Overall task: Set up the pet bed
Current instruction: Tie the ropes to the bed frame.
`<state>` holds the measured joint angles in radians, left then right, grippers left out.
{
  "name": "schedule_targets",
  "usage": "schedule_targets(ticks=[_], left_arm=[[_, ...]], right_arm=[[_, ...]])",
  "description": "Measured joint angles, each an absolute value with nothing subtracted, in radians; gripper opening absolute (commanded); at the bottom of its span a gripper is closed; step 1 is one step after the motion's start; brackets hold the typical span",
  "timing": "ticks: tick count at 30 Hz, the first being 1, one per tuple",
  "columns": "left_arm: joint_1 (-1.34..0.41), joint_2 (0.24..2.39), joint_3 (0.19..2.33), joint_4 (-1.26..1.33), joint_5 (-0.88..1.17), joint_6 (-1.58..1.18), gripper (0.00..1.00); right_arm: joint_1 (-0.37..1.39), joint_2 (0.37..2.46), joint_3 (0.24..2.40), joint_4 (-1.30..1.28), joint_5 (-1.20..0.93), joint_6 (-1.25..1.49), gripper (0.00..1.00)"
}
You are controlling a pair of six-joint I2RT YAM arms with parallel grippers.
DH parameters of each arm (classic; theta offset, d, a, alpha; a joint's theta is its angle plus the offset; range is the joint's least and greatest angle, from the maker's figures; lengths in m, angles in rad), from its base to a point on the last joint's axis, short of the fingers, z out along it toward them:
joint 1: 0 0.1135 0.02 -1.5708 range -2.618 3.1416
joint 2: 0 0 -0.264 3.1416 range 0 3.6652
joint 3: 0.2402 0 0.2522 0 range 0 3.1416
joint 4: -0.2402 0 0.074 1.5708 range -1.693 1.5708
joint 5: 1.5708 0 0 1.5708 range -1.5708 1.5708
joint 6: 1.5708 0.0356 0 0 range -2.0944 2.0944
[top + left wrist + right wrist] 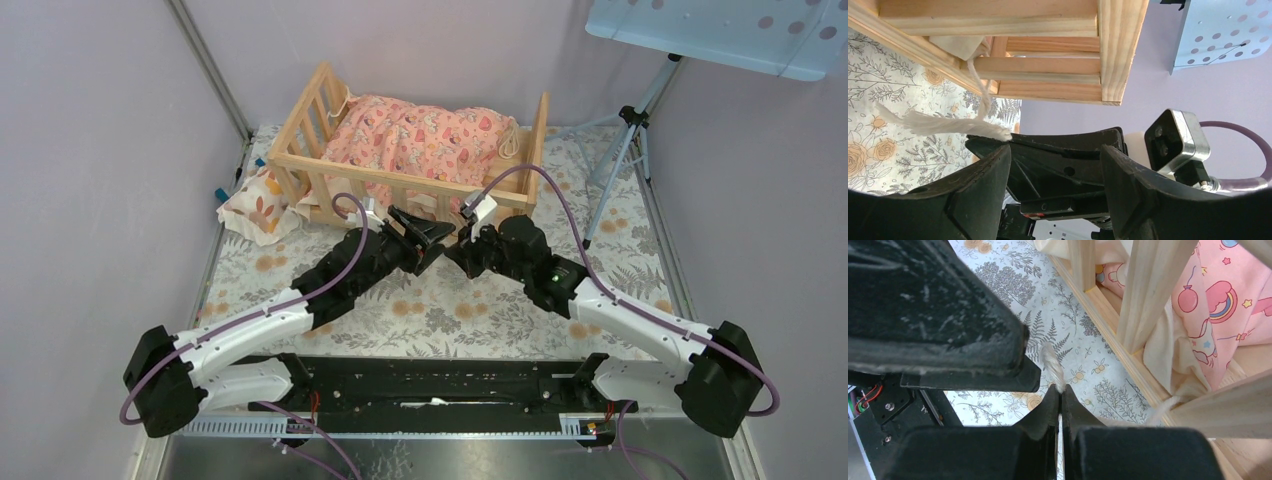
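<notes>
Mid-frame, below the pet bed rail, right gripper pinches the tie cord, probably for fastening; left gripper gapes empty.

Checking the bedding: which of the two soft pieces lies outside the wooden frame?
The small cream pillow with orange leaves, beside the left end of the pet bed; the pink cushion lies inside.

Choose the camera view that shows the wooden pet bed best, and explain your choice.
Top external. It shows the pet bed whole: slatted rails, pink cushion inside. Left wrist catches only one rail corner from below; right wrist only a few slats, the base edge and the white cord in the right pincer.
</notes>
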<state>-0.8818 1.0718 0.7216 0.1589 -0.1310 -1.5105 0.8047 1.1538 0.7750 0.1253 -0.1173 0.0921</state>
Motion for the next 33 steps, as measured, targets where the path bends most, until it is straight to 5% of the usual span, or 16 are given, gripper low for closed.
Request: schedule_targets(ticks=[15, 33], left_arm=[[-0.881, 1.077, 0.709, 0.16, -0.132, -1.528, 0.6], [-0.882, 1.097, 0.709, 0.161, -0.131, -1.542, 0.38]], right_arm=[[0.805, 1.105, 0.733, 0.171, -0.127, 0.096, 0.0], [0.805, 1.082, 0.715, 0.168, -0.171, 0.084, 0.0]])
